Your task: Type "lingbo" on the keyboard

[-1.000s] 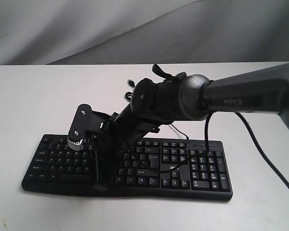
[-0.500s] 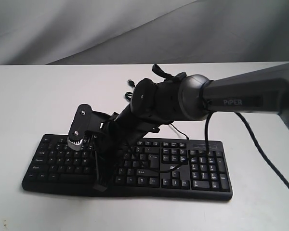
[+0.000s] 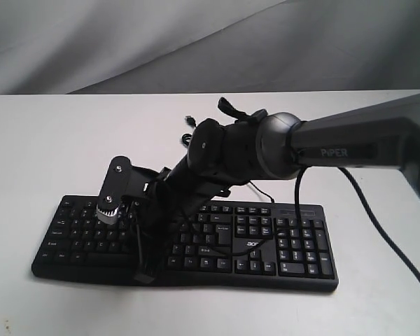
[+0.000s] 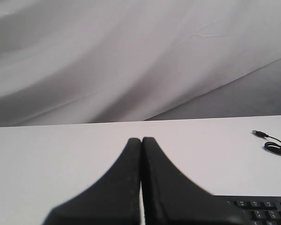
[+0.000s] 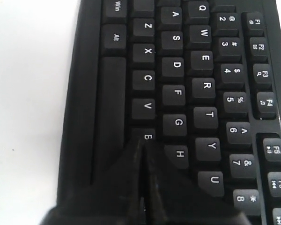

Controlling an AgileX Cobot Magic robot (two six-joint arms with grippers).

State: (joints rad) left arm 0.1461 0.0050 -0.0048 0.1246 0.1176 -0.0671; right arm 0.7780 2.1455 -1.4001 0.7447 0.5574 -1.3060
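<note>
The black keyboard (image 3: pixel 294 245) lies across the white table, with its acer logo toward the front. My right arm reaches over it from the right, and my right gripper (image 3: pixel 144 274) points down at the front key rows left of the middle. In the right wrist view the right gripper (image 5: pixel 143 144) is shut with nothing held, and its tips sit on the edge of the B key (image 5: pixel 148 136), beside H and the space bar. My left gripper (image 4: pixel 141 140) is shut and empty over bare table, with a corner of the keyboard (image 4: pixel 264 211) just beside it.
The keyboard's thin USB cable and plug (image 3: pixel 190 120) lie coiled on the table behind it, and the same plug (image 4: pixel 258 133) shows in the left wrist view. White table (image 3: pixel 49 140) surrounds the keyboard, and a grey cloth backdrop (image 3: pixel 126 42) hangs behind.
My right arm has hardly moved, keeping the shut fingertips at the keys. The keyboard has not moved.
</note>
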